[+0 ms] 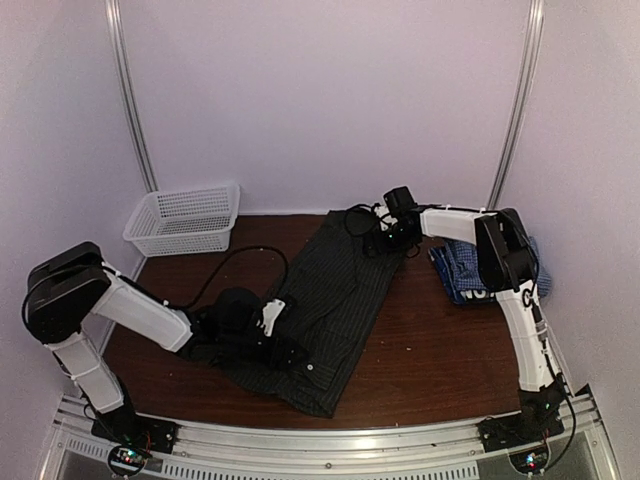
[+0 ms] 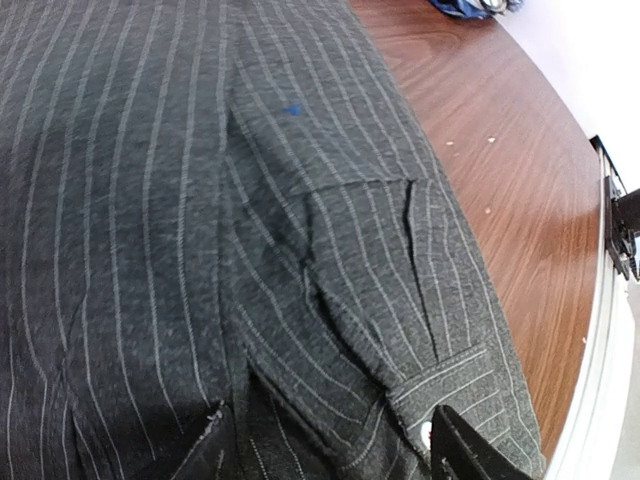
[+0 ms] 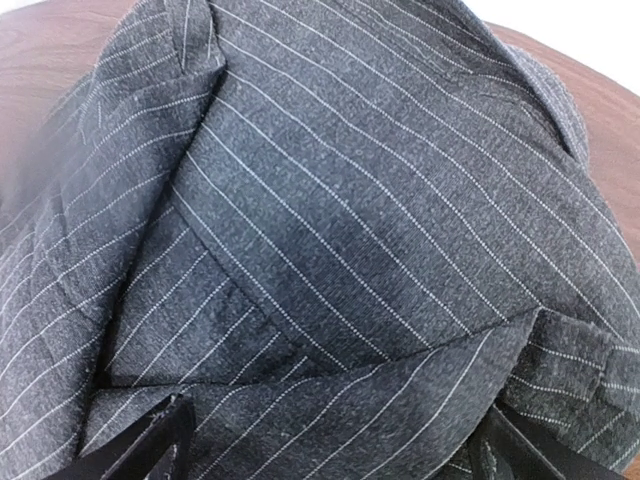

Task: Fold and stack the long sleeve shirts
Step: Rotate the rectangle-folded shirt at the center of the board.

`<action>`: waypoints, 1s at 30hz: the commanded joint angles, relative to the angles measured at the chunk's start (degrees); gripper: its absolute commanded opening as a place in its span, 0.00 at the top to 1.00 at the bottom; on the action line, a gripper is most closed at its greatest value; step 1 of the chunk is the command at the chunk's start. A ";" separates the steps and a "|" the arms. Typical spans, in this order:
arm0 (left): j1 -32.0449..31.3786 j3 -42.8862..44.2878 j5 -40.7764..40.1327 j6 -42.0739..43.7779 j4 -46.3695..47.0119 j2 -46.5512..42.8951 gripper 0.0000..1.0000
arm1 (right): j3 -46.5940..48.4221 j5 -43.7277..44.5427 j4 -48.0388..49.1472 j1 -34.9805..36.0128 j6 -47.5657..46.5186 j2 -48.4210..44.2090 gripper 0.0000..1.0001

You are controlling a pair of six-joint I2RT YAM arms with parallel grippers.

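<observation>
The black pinstriped cloth button-up shirt [image 1: 335,300] lies from the far middle of the brown wooden table [image 1: 430,350] to its near edge. It looks limp and light (best pinched at edges or corners). The left gripper [image 2: 335,452] and right gripper [image 3: 345,450] both gape wide over it.

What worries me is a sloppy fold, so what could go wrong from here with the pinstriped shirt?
1. The right gripper, open over overlapping layers of the pinstriped shirt, might pinch several layers at once.
2. The cuff by the open left gripper lies near the edge of the table; a pull could drag cloth off.
3. The blue checked stack sits close beside the right arm, which may knock it.
</observation>
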 commanded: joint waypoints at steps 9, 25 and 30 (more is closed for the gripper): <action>-10.86 19.66 0.45 8.17 -14.07 10.84 0.32 | 2.83 5.40 -7.03 -1.78 -7.90 -2.24 0.02; -11.29 18.42 -7.56 17.45 -13.81 -0.59 0.21 | -27.29 4.60 3.86 0.63 -0.79 -30.05 0.00; -11.11 16.58 -16.76 19.35 -15.33 -6.24 0.12 | -40.40 7.40 5.04 6.45 0.79 -40.58 0.00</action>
